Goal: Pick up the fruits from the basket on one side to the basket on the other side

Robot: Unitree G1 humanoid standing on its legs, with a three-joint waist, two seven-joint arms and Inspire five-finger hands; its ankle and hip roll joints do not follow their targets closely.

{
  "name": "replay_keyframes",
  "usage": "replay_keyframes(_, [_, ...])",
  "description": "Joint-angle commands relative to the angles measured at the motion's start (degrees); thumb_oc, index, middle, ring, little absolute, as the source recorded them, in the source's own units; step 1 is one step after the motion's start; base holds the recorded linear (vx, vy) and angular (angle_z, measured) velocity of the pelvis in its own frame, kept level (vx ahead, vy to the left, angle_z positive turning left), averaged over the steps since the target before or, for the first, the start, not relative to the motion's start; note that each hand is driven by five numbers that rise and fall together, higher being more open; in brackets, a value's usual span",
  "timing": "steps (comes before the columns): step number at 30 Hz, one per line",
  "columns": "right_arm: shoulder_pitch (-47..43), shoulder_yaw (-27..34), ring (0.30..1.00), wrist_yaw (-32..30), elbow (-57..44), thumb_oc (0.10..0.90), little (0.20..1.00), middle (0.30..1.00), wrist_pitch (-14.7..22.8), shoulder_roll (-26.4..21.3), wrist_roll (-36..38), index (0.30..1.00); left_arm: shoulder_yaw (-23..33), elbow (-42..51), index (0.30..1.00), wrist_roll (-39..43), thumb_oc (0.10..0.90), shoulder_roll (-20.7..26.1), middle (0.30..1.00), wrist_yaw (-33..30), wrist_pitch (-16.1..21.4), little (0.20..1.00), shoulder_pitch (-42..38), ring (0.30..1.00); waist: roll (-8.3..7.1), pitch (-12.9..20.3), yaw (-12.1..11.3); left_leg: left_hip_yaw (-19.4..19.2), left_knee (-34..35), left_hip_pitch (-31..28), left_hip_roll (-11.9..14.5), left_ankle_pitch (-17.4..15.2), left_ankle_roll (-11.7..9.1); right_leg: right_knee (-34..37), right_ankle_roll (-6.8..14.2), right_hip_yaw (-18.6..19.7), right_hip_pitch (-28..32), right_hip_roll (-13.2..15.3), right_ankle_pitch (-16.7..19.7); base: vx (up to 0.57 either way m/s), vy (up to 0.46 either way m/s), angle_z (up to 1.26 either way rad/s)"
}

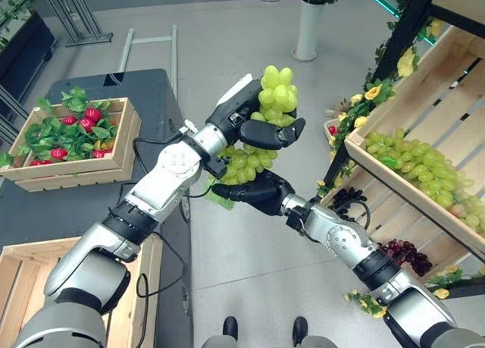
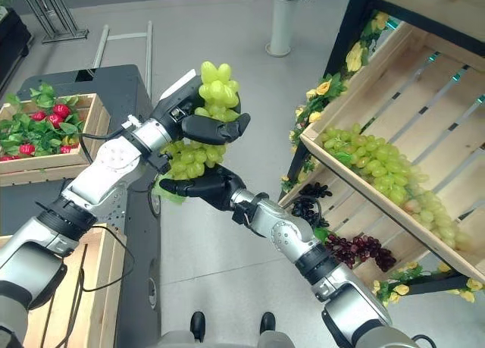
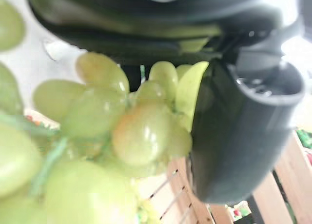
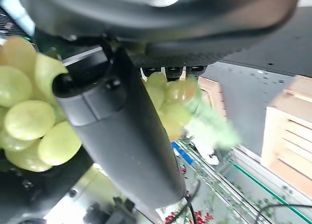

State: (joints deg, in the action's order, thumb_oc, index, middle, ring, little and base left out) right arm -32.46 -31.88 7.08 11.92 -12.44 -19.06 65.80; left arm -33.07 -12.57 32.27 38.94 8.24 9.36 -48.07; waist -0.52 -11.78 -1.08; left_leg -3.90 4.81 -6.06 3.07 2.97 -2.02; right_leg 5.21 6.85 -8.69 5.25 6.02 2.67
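A bunch of green grapes (image 1: pixel 276 90) is held up in the air over the floor between the two sides. My left hand (image 1: pixel 246 119) is shut on its upper part, with the thumb (image 3: pixel 239 136) pressed against the grapes (image 3: pixel 141 131). My right hand (image 1: pixel 261 190) sits just below, open under the lower part of the same bunch (image 4: pixel 29 121), and a green leaf hangs beneath its fingers. On my right a slanted wooden crate (image 1: pixel 424 98) holds more green grapes (image 1: pixel 424 170). An open wooden crate (image 1: pixel 23 276) stands at my lower left.
A wooden crate of red fruits and leaves (image 1: pixel 68 132) rests on a dark table (image 1: pixel 151 98) at the left. Dark purple grapes (image 1: pixel 405 251) lie on the lower shelf at the right, among yellow flowers (image 1: pixel 371 94). A white plant pot (image 1: pixel 308 29) stands far off.
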Motion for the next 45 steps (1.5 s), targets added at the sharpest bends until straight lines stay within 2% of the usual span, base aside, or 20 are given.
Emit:
replay_keyframes(1, [-4.1,4.6,0.9,-0.5,-4.4,0.8,0.9,0.9,10.3,5.8,3.4,0.9,5.7,-1.7,0.3,0.6,0.4,-1.1,0.3,-0.4,3.7,0.3,-2.3,0.3,0.4,10.7,-1.3,4.9,0.2,2.6,-3.7,0.4,0.8,-0.5,-2.6,-0.3,1.5,-0.1,0.8,0.01,-0.004,0.11])
replay_keyframes(4, [-4.3,5.0,0.9,-1.9,-4.7,0.8,0.9,0.9,12.3,5.5,0.8,0.9,5.7,-2.5,0.3,0.6,0.4,-1.1,0.3,0.1,3.2,0.3,-2.2,0.3,0.49,10.8,-1.2,5.4,0.2,2.4,-3.8,0.3,0.9,-0.5,-2.7,-0.4,1.5,-0.1,0.9,0.0,0.002,0.07])
replay_keyframes(9, [-4.8,5.8,0.9,-3.3,-4.7,0.8,0.9,0.9,13.7,5.2,-2.2,0.9,6.1,-2.9,0.3,0.7,0.4,-1.0,0.3,1.3,2.4,0.3,-1.8,0.3,0.61,10.9,-1.3,5.4,0.2,2.4,-3.8,0.2,0.9,-0.2,-2.6,-0.8,1.5,0.1,1.0,-0.01,0.003,0.11])
replay_keyframes(17, [-4.4,7.0,0.9,-3.0,-5.4,0.8,0.9,0.9,15.4,4.9,0.1,0.9,7.1,-2.8,0.3,1.1,0.4,-1.4,0.3,2.1,2.0,0.3,-0.5,0.3,0.51,10.9,-1.4,5.6,0.2,2.4,-3.7,0.0,0.8,-0.2,-2.5,-1.1,1.4,0.1,1.1,0.0,0.0,0.0])
replay_keyframes(18, [-4.2,7.3,0.3,-2.6,-5.7,0.4,0.3,0.3,16.2,5.5,1.1,0.3,7.2,-3.0,0.3,0.9,0.4,-2.0,0.3,2.3,2.2,0.3,-0.2,0.3,0.49,10.8,-1.4,5.7,0.2,2.4,-3.7,0.0,0.9,-0.2,-2.5,-1.1,1.3,0.1,1.1,0.0,0.0,0.0])
replay_keyframes(25, [-4.0,8.7,0.3,-3.6,-4.7,0.4,0.3,0.3,18.8,7.1,2.2,0.3,7.6,-3.7,0.3,0.8,0.4,-3.5,0.3,2.0,2.2,0.3,0.2,0.3,0.63,10.8,-1.2,5.6,0.2,2.1,-3.6,-0.3,0.9,-0.2,-2.5,-1.1,1.5,0.2,0.9,0.0,0.0,0.0])
replay_keyframes(26, [-3.9,9.0,0.3,-3.6,-4.6,0.4,0.3,0.3,18.9,7.2,2.2,0.3,7.9,-3.8,0.488,1.1,0.525,-3.5,0.488,1.8,2.1,0.488,0.4,0.488,0.63,10.8,-1.2,5.6,0.2,2.0,-3.6,-0.4,1.0,-0.2,-2.5,-1.1,1.6,0.3,0.9,0.0,0.0,0.0])
replay_keyframes(27, [-3.8,9.2,0.3,-3.6,-4.5,0.4,0.3,0.3,19.1,7.2,2.2,0.3,8.3,-3.6,0.9,1.4,0.8,-3.5,0.9,1.0,1.6,0.9,0.8,0.9,0.6,10.8,-1.2,5.6,0.2,2.0,-3.5,-0.4,0.9,-0.2,-2.5,-1.1,1.6,0.3,0.9,0.0,0.0,0.0])
replay_keyframes(35, [-2.8,10.4,0.3,-4.2,-4.3,0.4,0.3,0.3,19.1,6.5,1.1,0.3,10.1,-5.6,0.9,2.2,0.8,-3.7,0.9,0.3,1.1,0.9,2.6,0.9,0.61,10.7,-0.8,5.0,0.2,1.4,-3.4,-0.7,1.0,-0.2,-2.5,-0.8,1.8,0.2,0.9,0.0,0.0,0.0])
replay_keyframes(45, [1.1,13.8,0.3,-4.2,-2.5,0.4,0.3,0.3,19.8,5.0,-0.1,0.3,15.7,-10.9,0.9,1.5,0.8,-5.8,0.9,-9.9,4.0,0.9,7.7,0.9,0.39,10.3,0.5,3.8,0.2,0.7,-2.8,-1.2,1.0,-0.2,-2.7,0.1,1.8,-0.2,0.8,0.0,-0.002,-0.01])
